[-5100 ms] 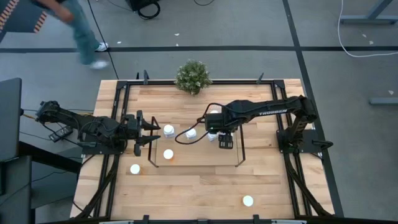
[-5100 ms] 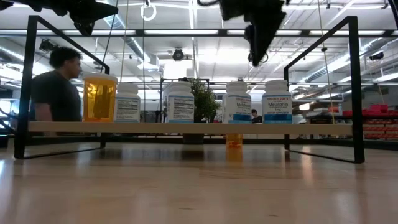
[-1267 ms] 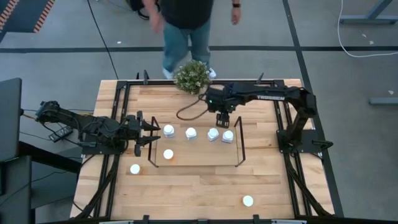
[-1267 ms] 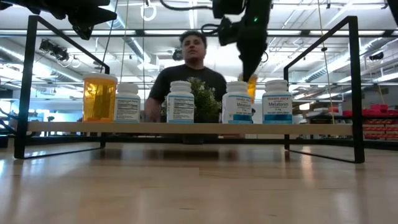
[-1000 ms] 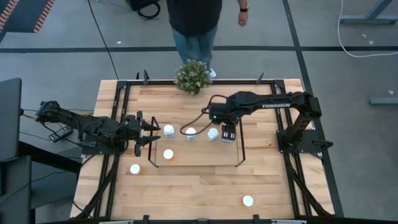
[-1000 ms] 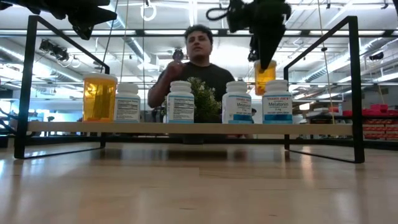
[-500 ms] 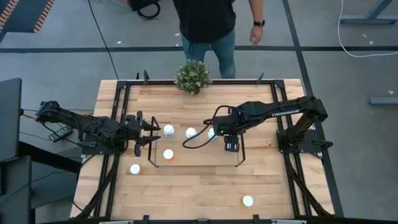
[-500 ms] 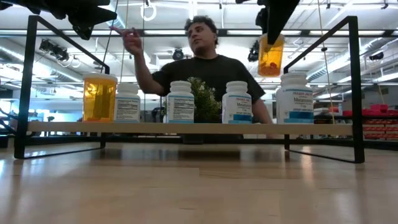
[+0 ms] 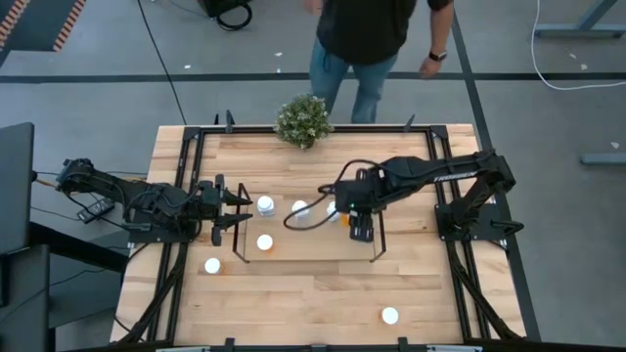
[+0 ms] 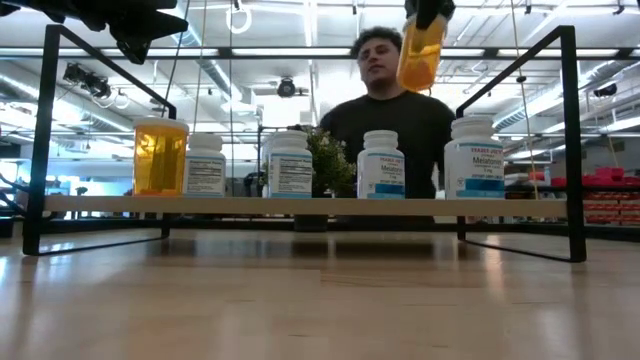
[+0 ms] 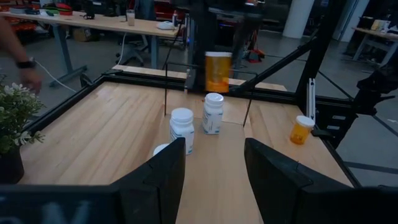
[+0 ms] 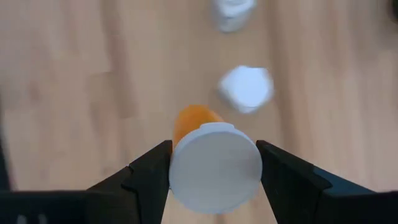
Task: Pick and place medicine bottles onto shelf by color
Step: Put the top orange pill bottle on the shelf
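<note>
Fingers of the right gripper (image 12: 213,163) clamp the white cap of an orange bottle (image 10: 420,48), which hangs well above the shelf (image 10: 300,205) deck, over its right half. In the high view we see this gripper (image 9: 361,224) above the shelf's right end, with the arm reaching in from the table's right side.

The left gripper (image 9: 231,208) waits at the shelf's left end, jaws wide apart and holding nothing; its wrist view shows both dark fingers (image 11: 155,180) spread with white bottles farther off between them.

On the deck we count five bottles in the low view: one orange (image 10: 160,155) at the far left, then four whitish ones (image 10: 381,164) running to the right. The last whitish one (image 10: 474,158) stands near the right end frame.

Off the shelf, two white-capped bottles rest on the table in the high view: one near the shelf's front left corner (image 9: 212,265), one far forward on the right (image 9: 390,315). We cannot tell their colours from above.

We judge the task a little past halfway: five shelved, one in the air, two waiting. The carried orange bottle belongs beside its orange mate at the left.

A person (image 9: 377,24) stands beyond the far edge, behind a small plant (image 9: 303,119).
</note>
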Controlling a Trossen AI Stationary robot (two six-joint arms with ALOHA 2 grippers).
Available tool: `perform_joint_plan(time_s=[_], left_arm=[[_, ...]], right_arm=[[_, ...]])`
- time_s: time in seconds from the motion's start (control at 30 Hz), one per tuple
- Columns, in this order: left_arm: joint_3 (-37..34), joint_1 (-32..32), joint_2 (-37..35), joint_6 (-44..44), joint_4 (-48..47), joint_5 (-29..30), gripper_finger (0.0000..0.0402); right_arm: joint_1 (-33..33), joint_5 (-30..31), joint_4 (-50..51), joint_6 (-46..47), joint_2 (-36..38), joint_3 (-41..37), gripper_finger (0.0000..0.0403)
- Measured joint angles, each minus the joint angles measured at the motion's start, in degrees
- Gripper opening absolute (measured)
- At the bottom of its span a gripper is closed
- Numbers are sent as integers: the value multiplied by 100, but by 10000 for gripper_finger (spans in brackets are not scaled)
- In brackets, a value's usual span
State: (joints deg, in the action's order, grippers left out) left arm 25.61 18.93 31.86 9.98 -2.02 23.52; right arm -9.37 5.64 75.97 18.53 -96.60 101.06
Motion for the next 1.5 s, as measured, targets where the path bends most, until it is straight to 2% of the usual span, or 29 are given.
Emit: perform_joint_plan(time_s=[0.2,0.53,0.93,1.23,1.5], left_arm=[[0,1,0,17,-3,-1,172],[0,-1,0,142,-84,0,172],[0,8,0,150,-127,-1,172],[0,8,0,173,-135,-3,172],[0,8,0,264,-179,-3,172]], right_arm=[[-552,-231,-42,452,-123,-11,232],[-1171,31,148,851,-768,-17,232],[-1177,180,182,401,-1625,-20,232],[-1175,385,-12,228,-1633,-37,232],[-1162,264,-478,179,-1613,-700,232]])
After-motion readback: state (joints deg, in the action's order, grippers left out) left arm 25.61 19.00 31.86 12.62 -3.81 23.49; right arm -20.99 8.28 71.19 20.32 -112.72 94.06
